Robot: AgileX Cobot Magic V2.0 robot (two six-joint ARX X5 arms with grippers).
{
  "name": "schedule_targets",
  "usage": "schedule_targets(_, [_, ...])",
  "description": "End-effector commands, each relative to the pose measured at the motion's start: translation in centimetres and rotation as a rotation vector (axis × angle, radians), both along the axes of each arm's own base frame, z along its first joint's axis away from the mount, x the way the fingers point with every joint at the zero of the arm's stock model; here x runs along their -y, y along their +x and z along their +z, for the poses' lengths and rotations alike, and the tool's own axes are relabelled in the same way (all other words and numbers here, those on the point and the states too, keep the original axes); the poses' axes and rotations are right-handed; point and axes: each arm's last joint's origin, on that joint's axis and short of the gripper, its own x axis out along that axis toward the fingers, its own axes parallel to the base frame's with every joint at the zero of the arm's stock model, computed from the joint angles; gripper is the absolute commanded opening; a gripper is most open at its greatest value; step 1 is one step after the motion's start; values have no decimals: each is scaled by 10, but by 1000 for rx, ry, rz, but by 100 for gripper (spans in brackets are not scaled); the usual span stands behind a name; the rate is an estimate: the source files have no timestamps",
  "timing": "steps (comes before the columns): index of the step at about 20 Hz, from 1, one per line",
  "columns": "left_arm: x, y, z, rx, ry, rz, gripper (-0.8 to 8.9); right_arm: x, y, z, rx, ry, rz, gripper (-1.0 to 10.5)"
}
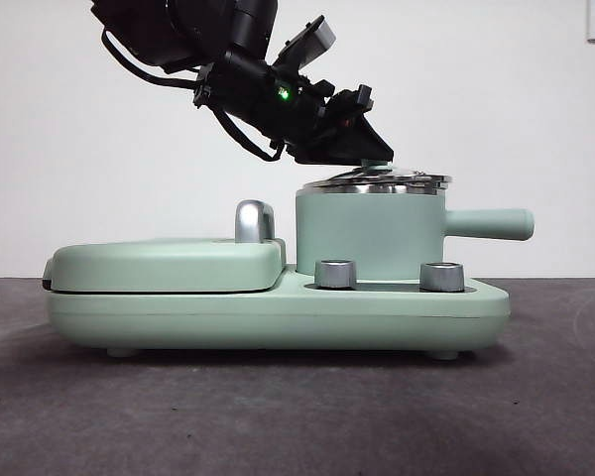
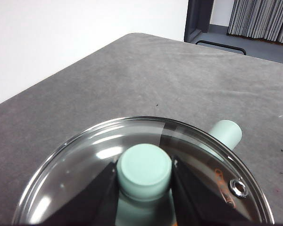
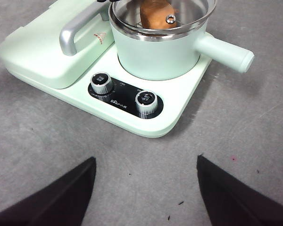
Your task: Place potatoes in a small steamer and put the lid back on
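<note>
Inside the small steamer (image 3: 155,52) lies the potato (image 3: 156,13), an orange-brown lump with a rough, crusty skin, seen through the glass from the right wrist view; only part of it shows, so its long axis cannot be told for sure. Over it sits the lid (image 2: 146,155), round clear glass with a steel rim, a small steel vent hole near its edge and a mint-green knob (image 2: 144,170) at the centre. From the front view the lid (image 1: 377,180) rests on the pot's steel rim, appearing slightly tilted rather than flat. The left pincer (image 2: 144,181) has its two black jaws closed against either side of the knob, gripping it; in the front view this pincer (image 1: 362,149) reaches down at a slant from the upper left onto the lid. The steamer itself is a short mint-green cylinder standing upright, and its straight side handle (image 1: 488,224) points out level to the right in the front view, away from the griddle side. It stands on the right half of a mint-green cooker base (image 1: 278,312), behind two steel dials (image 3: 124,92) set in a dark panel. Beside it on the left half lies the flat rectangular griddle cover (image 1: 164,263) with a chrome handle (image 1: 254,220). The base rests on the grey counter (image 1: 297,416). The right pincer (image 3: 146,188) hangs above the counter in front of the cooker, well apart from it, jaws spread wide and holding nothing.
</note>
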Motion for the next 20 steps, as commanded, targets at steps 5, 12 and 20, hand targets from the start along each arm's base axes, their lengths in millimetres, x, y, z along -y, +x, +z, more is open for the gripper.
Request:
schedule_targets(5, [4, 6, 5, 7, 66, 5, 12, -1, 0, 2, 4, 8, -1, 328])
schedule_targets(12, [5, 7, 18, 4, 74, 2, 12, -1, 0, 2, 4, 8, -1, 328])
schedule_targets(20, [5, 7, 23, -14, 86, 2, 12, 0, 0, 1, -9, 6, -3, 328])
